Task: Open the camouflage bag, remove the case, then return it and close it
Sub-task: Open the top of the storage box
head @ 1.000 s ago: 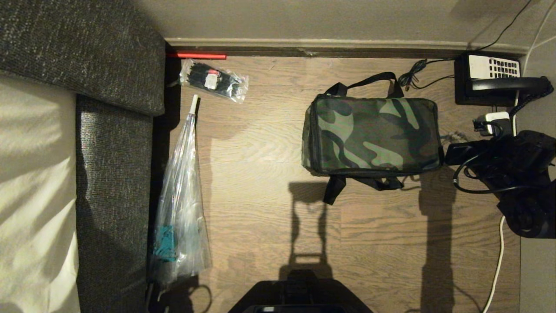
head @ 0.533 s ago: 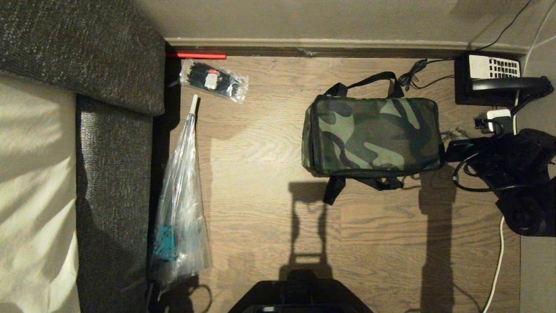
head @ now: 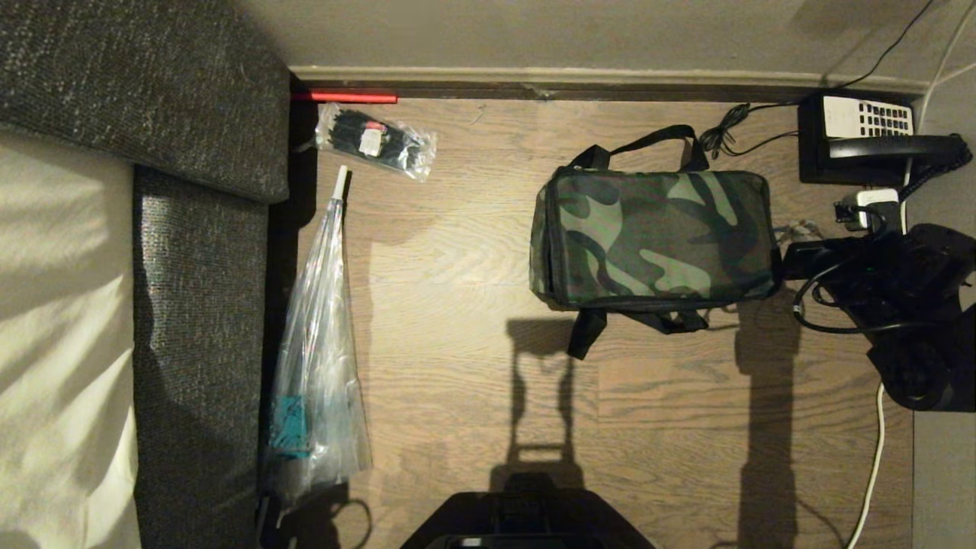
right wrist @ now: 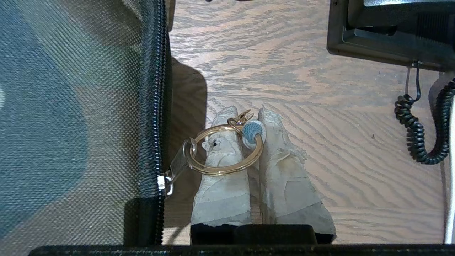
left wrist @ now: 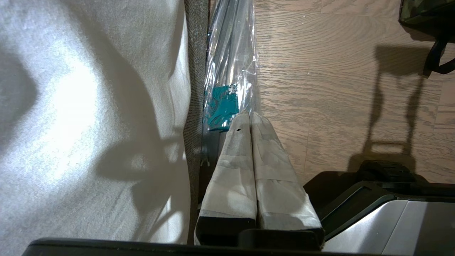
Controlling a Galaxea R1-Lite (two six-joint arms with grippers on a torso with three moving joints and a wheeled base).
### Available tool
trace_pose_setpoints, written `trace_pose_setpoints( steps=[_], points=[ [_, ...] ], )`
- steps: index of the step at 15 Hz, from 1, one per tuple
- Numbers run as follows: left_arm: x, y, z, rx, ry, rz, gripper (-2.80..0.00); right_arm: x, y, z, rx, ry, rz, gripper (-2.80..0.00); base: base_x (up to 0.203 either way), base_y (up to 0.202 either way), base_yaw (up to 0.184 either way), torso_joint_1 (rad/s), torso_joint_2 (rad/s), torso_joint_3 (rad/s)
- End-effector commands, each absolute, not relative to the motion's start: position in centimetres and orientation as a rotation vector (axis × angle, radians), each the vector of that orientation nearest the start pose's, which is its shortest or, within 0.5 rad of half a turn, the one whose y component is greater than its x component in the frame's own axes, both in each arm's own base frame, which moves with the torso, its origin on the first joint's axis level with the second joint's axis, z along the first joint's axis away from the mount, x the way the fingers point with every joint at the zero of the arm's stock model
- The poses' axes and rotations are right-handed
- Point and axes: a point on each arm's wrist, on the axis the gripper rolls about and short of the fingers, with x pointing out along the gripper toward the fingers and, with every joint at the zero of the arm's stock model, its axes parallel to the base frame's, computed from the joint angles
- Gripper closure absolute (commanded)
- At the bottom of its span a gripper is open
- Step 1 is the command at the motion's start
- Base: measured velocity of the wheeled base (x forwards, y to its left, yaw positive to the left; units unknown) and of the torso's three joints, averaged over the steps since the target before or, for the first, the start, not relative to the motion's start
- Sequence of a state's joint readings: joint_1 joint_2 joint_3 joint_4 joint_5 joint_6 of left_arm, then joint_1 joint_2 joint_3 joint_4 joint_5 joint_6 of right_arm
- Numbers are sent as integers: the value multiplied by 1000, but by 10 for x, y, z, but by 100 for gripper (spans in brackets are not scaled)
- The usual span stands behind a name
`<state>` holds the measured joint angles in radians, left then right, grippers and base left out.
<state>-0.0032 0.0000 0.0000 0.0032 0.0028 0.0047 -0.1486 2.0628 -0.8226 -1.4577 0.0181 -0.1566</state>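
Right wrist view: camouflage bag [right wrist: 71,106], soft, zipped. Your right gripper [right wrist: 249,117], beside it, pinches the gold ring [right wrist: 224,151] on its zip pull; pull there gently. Left gripper [left wrist: 250,119] closed, empty.

Camouflage bag [head: 656,236]: green, black and tan blotches, black trim and straps. Zip pull ring [right wrist: 224,153]: gold, with light blue loop [right wrist: 251,131]. Floor [head: 457,305]: brown wood grain. Telephone [head: 862,137]: black, white keypad.

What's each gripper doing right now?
Left gripper: shut, empty, parked beside the sofa.
Right gripper: shut on the zip pull ring at the camouflage bag.
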Motion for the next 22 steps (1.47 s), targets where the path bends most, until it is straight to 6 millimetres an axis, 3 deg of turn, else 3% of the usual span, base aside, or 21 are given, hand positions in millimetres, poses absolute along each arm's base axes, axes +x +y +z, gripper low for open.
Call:
trace_pose_setpoints(
  steps=[1, 10, 22],
  points=[
    [-23, 0, 75, 5, 5, 0, 0, 366, -54, 147, -173, -218, -147, 0, 0, 0, 0, 0, 0, 0],
    [-23, 0, 75, 5, 5, 0, 0, 367, -45, 149, -157, -225, -123, 0, 0, 0, 0, 0, 0, 0],
    [-23, 0, 75, 5, 5, 0, 0, 368, -13, 150, -131, -233, -42, 0, 0, 0, 0, 0, 0, 0]
  ],
)
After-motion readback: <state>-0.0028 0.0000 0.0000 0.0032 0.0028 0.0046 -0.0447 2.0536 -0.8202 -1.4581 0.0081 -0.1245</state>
